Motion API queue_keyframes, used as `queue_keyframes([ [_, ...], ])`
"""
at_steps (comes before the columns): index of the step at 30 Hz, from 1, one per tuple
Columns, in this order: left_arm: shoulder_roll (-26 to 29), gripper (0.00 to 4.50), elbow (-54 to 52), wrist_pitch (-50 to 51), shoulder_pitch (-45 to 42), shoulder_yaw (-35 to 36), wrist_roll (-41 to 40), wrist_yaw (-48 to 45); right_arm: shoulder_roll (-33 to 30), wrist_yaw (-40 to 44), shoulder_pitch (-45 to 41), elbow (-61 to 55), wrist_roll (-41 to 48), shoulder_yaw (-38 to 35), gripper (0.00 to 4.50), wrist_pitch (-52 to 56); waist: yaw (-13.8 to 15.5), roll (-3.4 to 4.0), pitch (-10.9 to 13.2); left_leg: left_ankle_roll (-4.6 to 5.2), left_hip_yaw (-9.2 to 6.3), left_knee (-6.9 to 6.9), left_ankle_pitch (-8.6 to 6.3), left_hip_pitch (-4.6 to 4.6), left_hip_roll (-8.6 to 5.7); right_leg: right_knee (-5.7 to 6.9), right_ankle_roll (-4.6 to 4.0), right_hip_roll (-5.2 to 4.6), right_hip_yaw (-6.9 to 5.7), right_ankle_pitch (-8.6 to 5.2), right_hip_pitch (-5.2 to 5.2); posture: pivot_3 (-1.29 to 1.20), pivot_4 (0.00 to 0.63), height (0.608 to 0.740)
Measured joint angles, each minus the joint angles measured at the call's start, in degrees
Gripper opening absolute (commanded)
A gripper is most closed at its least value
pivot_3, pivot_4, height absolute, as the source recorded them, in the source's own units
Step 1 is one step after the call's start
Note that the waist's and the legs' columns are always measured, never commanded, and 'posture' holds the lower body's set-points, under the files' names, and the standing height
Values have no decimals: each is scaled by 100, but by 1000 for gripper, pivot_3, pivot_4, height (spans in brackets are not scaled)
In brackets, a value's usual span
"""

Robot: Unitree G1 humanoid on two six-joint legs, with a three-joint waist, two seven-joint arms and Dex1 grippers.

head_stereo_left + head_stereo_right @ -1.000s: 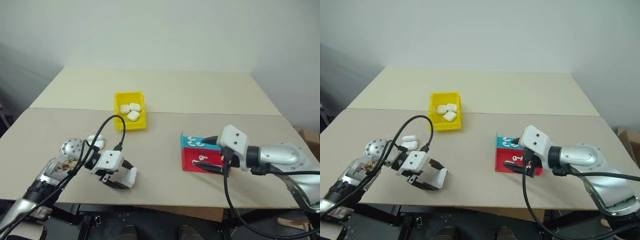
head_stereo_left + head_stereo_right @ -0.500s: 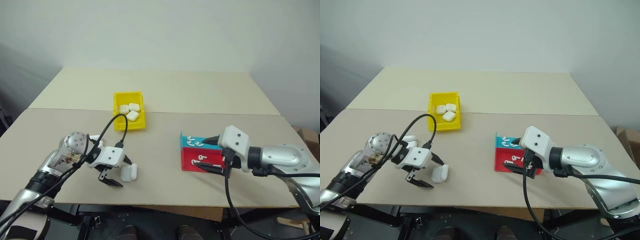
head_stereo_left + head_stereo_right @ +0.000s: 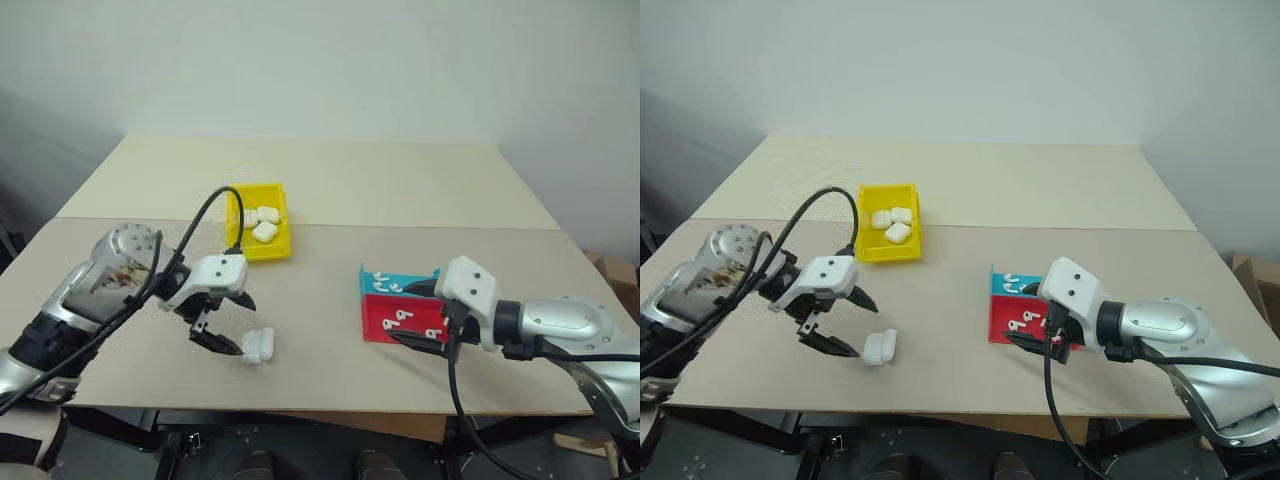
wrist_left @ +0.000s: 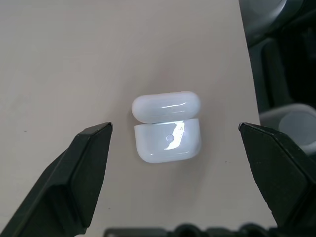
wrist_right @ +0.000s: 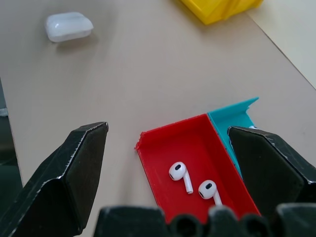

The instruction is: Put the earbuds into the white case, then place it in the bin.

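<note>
The white case (image 4: 167, 127) lies open near the table's front edge, just under the spread left gripper (image 3: 833, 322). The earbuds (image 5: 192, 183) sit in the red and blue trays, below the right gripper's parted fingers. A careless pinch could scatter them or nudge the case overboard.

- A plain pale wall (image 3: 330, 60) runs behind everything, evenly lit and bare.
- In front of it sits a wide beige table (image 3: 330, 180), matte top, made of two boards with a seam line (image 3: 420, 227) running straight across where they meet.
- On the far left the room falls off into grey shadow.
- Down at the right edge, a brown cardboard box (image 3: 618, 272) pokes up beside the table.
- Under the near edge, a dark floor (image 3: 310, 462).
</note>
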Motion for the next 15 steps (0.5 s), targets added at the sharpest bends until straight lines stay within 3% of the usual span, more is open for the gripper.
queue_keyframes([
  [8,331,4468,-1029,1671,-456,-770,875,18,3,-77,9,-40,76,-36,4500,5,15,-1,0,0,-1,0,0,-2,-2,-1,1,0,-1,-1,-1,0,150,740],
  [15,322,4468,-1315,2521,-834,-1380,1003,-229,7,-83,15,-47,105,-49,4500,4,4,-1,0,0,-2,1,0,-1,-2,0,0,1,-1,-1,-1,0,150,740],
])
